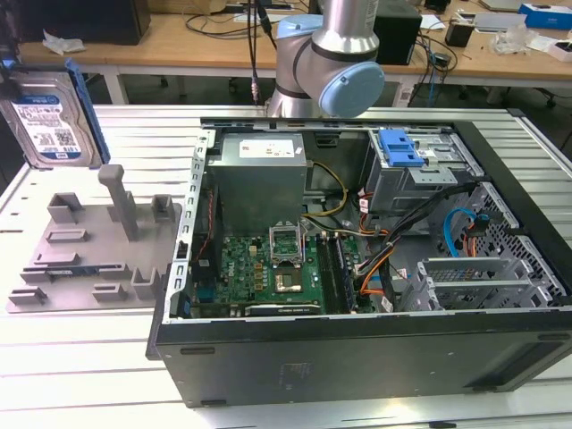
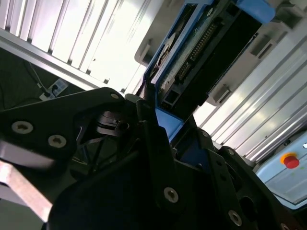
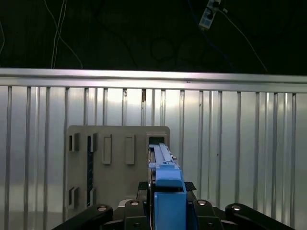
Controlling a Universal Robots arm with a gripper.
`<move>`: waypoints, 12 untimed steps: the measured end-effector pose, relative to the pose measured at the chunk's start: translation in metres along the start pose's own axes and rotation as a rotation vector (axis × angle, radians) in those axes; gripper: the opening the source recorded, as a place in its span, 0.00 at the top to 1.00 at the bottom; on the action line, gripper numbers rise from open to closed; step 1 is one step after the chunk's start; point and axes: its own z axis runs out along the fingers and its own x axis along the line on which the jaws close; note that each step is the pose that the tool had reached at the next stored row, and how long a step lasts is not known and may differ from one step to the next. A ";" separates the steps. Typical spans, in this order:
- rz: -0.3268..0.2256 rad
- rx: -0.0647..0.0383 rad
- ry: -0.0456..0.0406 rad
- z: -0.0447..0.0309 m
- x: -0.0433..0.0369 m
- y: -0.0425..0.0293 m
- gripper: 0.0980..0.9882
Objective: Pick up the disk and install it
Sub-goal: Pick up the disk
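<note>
One disk (image 1: 46, 121) stands upright in the air, with one white-and-blue printed label on its silver face and a blue rail along its edge; in both wrist views the one gripper (image 3: 168, 192) (image 2: 175, 132) is pinched onto the disk (image 3: 162, 153) (image 2: 206, 48), its black fingers (image 3: 144, 186) pressed against the blue rail at one end, so that the disk juts straight out from the gripper; one grey tray (image 1: 89, 259) (image 3: 115, 158) lies flat on the slatted metal table (image 1: 80, 357) (image 3: 240, 143) directly beneath the gripper, and the disk hangs clear of it; one tall post (image 1: 116, 197) rises from the tray among several low blocks; one open computer case (image 1: 357, 349) sits on the same table, well apart from the gripper toward the exterior view's right; one ribbed blue latch (image 1: 399, 148) tops its drive cage; one arm (image 1: 331, 54) rises behind the case.
</note>
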 end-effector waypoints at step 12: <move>0.000 0.000 -0.0001 -0.0491 0.0002 0.0014 0.70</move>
